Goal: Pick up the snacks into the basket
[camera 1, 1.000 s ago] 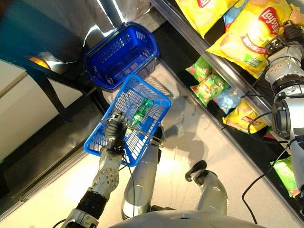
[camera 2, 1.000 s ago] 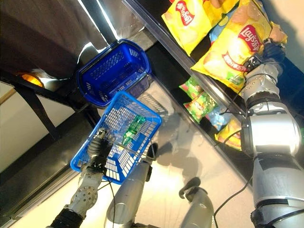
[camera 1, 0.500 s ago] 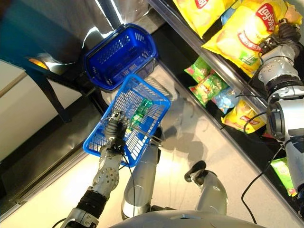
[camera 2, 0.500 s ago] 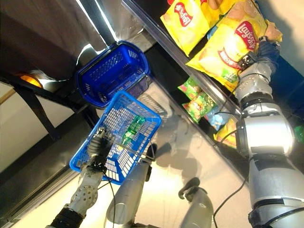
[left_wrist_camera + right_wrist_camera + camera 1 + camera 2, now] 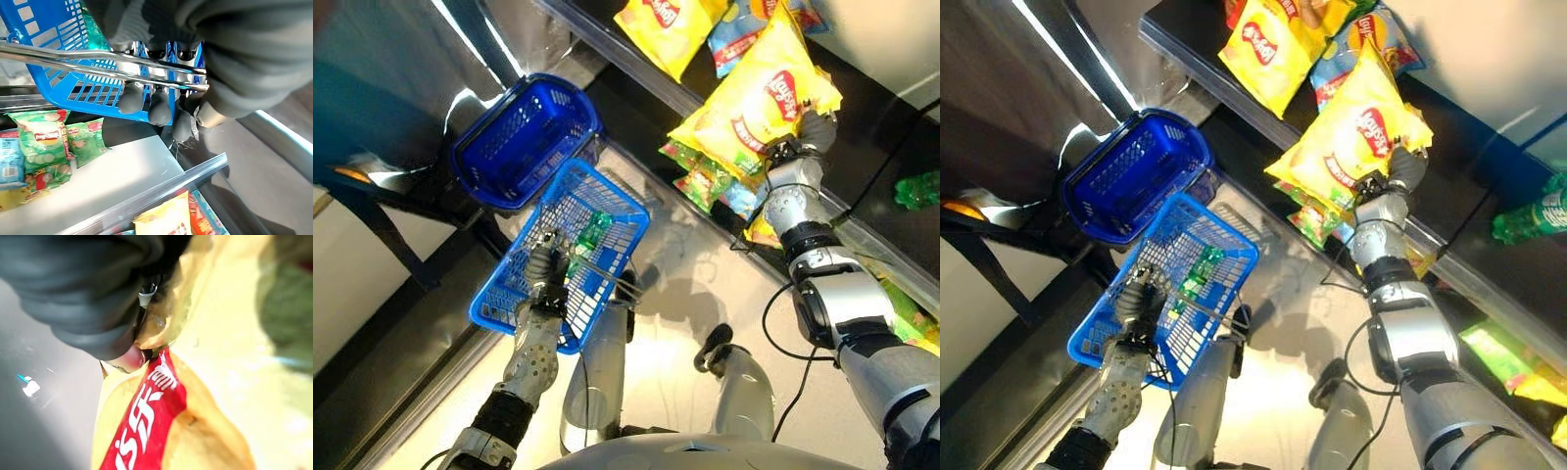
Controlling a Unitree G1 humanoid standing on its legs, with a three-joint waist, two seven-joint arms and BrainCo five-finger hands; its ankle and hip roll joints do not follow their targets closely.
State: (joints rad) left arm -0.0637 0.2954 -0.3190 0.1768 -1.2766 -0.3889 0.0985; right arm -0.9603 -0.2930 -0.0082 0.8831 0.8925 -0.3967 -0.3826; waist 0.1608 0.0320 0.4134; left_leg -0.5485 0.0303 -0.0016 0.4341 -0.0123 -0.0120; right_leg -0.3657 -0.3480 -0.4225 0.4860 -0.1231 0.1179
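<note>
A: Where's the snack?

B: The big yellow chip bag (image 5: 754,103) is clenched in the right hand (image 5: 811,130) at about two o'clock, lifted off the shelf (image 5: 1195,59), well apart from the light blue basket (image 5: 563,257).

A: And the basket?

B: At nine o'clock; the left hand (image 5: 149,100) has its fingers curled round the basket's metal handle (image 5: 73,61). One green bottle (image 5: 590,232) already lies inside.

A: So which step is this?

B: Carrying, I'd judge. Next the bag must swing toward eight o'clock, over the basket's rim, then be let go.

A: Counts?

B: Two baskets: the held one and a darker blue basket (image 5: 522,139) just beyond it. More yellow bags (image 5: 1268,49) on the shelves, several green packets (image 5: 697,176) lower down; I cannot count them exactly.
</note>
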